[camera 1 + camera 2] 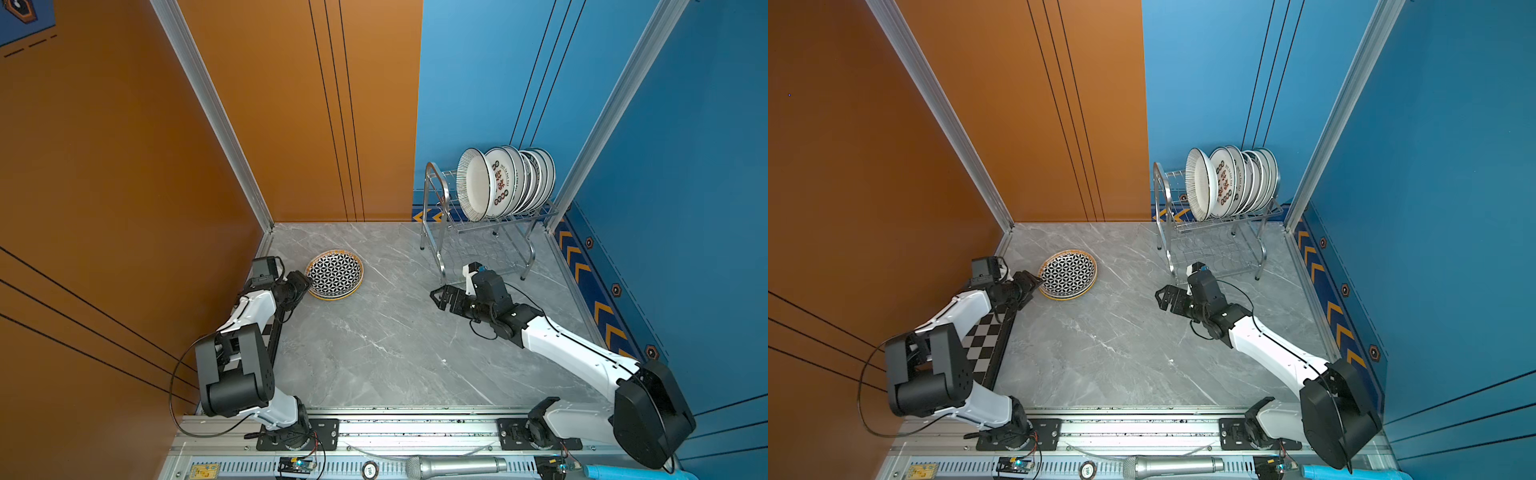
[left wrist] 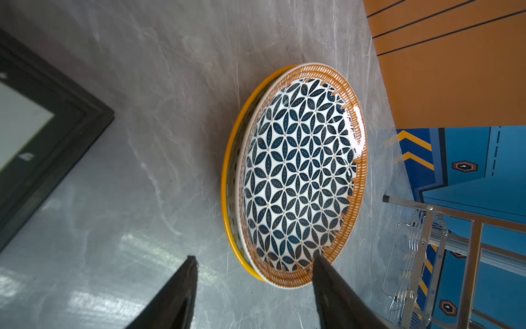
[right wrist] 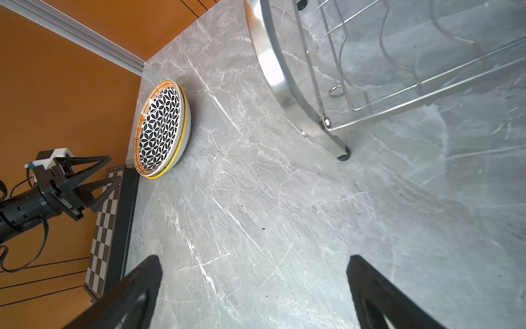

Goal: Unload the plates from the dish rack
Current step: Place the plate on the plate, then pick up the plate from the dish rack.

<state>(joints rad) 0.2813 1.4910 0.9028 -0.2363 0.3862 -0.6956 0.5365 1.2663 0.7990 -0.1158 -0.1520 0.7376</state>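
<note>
We record a row of white plates (image 1: 1231, 183) standing on edge in the upper tier of the dish rack (image 1: 1214, 249) at the far right, 1 patterned plate (image 1: 1068, 274) lying flat on the grey table (image 1: 1121, 353) just beside the left gripper (image 1: 1036, 282), and the right gripper (image 1: 1159, 299) hovering near the rack's front leg.

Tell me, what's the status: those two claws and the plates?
Left gripper open beside the patterned plate on the table. Right gripper open, empty, before the dish rack. Plates standing in its top tier. Nothing blocking.
</note>
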